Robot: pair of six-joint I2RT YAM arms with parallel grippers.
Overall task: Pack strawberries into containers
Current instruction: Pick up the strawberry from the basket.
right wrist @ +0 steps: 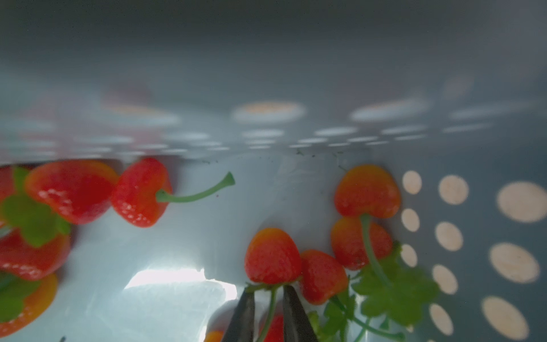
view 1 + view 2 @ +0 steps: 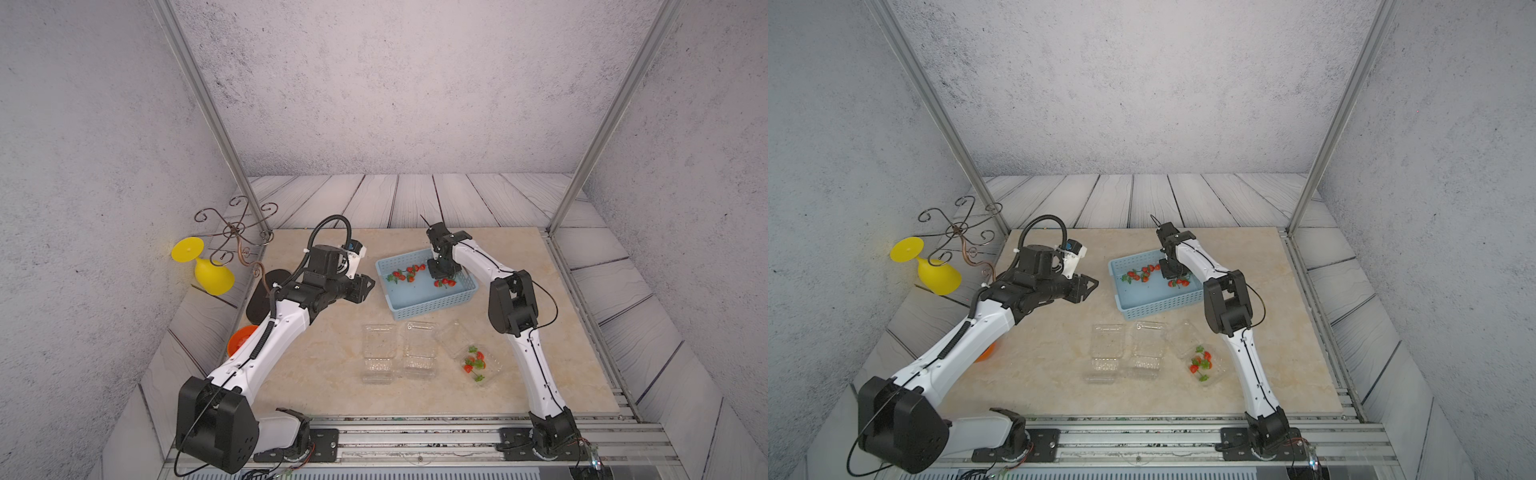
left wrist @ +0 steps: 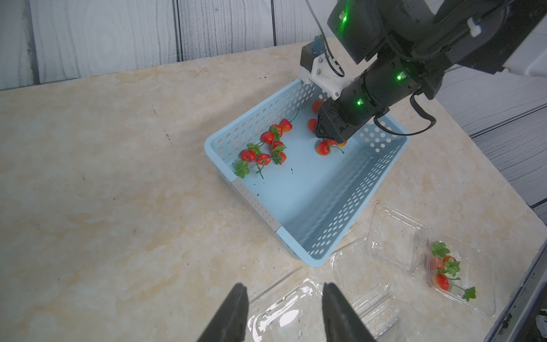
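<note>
One strawberry (image 1: 272,257) lies on the floor of the light blue basket (image 2: 432,309), low and right of centre in the right wrist view. Its thin green stem (image 1: 270,308) runs down between the two dark fingertips (image 1: 245,314) of the right jaws. Those jaws stand narrowly apart, one on each side of the stem, with a gap showing on both sides, so they do not visibly pinch it. Three more berries (image 1: 367,192) crowd just right of it against the perforated wall (image 1: 453,237), and others lie at the left edge of that frame.

In both top views the basket sits just right of frame centre, with a second cluster of strawberries (image 2: 405,274) in its left half. Below it in the frame, three clear containers (image 2: 378,353) lie open in a row on the tabletop (image 2: 324,374). Only the rightmost container (image 2: 453,338) holds fruit (image 2: 473,361).

The left jaws hang left of the basket, apart and empty. A clear container shows between them at the bottom of the left wrist view. A yellow goblet (image 2: 208,270) lies tipped at the left of the frame beside a wire stand (image 2: 235,230).
</note>
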